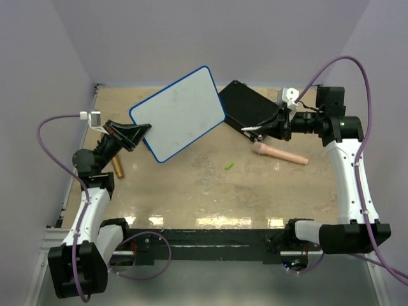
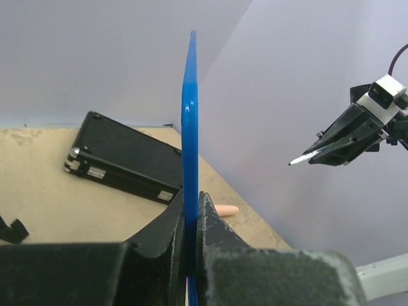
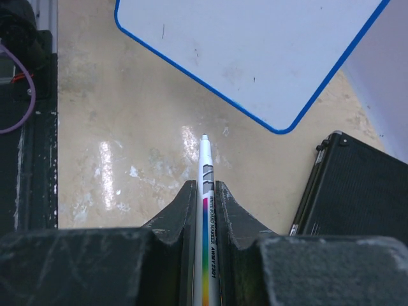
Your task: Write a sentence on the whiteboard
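Left tool [image 2: 192, 203] pinching flat white blue-rimmed whiteboard [image 1: 178, 115] by its edge | right tool [image 3: 205, 189] pinching white rainbow-striped marker [image 3: 205, 159] | nothing written yet, whole sentence left

The table [image 1: 191, 185] is sandy brown and a bit scuffed. Pale purple walls [image 1: 210, 38] stand far behind the left gripper [image 1: 143, 132] and the right gripper [image 1: 258, 129], and off to each side. Bright spots of light [image 1: 217, 221] shine on the table in front of them.
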